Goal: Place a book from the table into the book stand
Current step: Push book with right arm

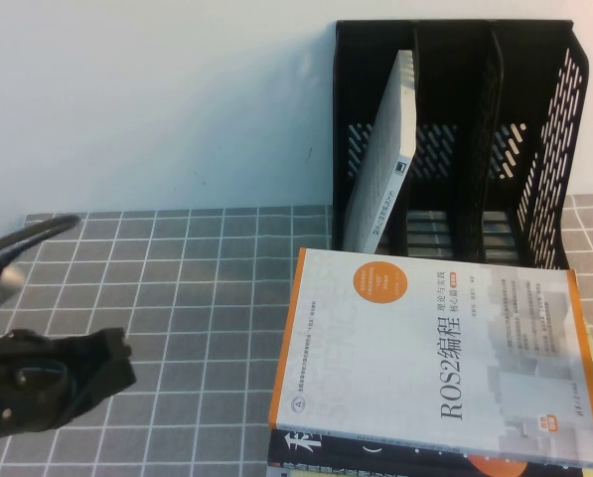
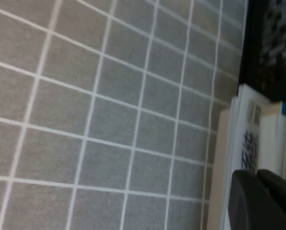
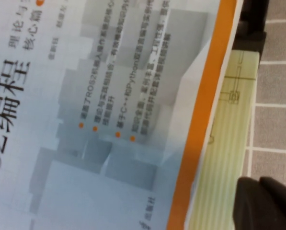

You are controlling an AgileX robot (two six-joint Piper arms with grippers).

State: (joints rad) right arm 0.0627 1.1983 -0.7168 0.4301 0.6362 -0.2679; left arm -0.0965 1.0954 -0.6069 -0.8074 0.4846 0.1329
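While the right hand (image 3: 265, 203) shows only as a dark edge in its wrist view, just to the right of the orange-bordered cover of the top book (image 1: 440, 363), whether it is open or closed cannot be told, and it has hold of nothing visible. The left hand (image 1: 73, 373) hovers low over the desk (image 1: 197, 298), well apart from the pile; its opening cannot be told either. For a good grasp, the right hand would likely do best to take the top book by its free right edge, lift it clear of the pile, turn it upright and slide it into an empty slot of the stand (image 1: 455, 139).

Counted: one stand; one white book (image 1: 387, 149) leaning in its left slot; at least two books piled on the desk.
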